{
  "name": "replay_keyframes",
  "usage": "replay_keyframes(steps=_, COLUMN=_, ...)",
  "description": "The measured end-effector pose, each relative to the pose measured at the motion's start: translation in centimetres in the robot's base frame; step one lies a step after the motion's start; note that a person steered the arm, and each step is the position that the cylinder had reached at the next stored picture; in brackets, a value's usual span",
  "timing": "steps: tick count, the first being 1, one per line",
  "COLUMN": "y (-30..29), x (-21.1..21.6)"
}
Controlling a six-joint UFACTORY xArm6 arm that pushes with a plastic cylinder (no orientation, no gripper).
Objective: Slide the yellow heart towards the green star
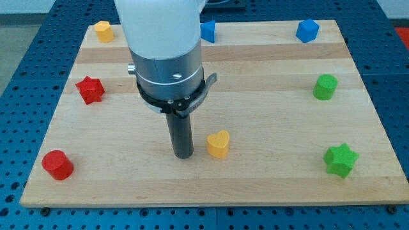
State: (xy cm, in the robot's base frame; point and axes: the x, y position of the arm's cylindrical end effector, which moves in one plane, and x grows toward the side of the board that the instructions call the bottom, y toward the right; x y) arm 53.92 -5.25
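The yellow heart lies on the wooden board a little below its middle. The green star lies at the view's lower right, well to the right of the heart. My tip rests on the board just left of the yellow heart, with a small gap between them. The arm's white and grey body rises above the tip and hides part of the board's top middle.
A green cylinder is at the right. A blue hexagon block is at the top right, a blue block at the top middle, partly hidden. A yellow block is top left, a red star left, a red cylinder bottom left.
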Motion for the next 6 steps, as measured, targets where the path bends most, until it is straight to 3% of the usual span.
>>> replay_keyframes(steps=6, y=13.4, x=-1.4)
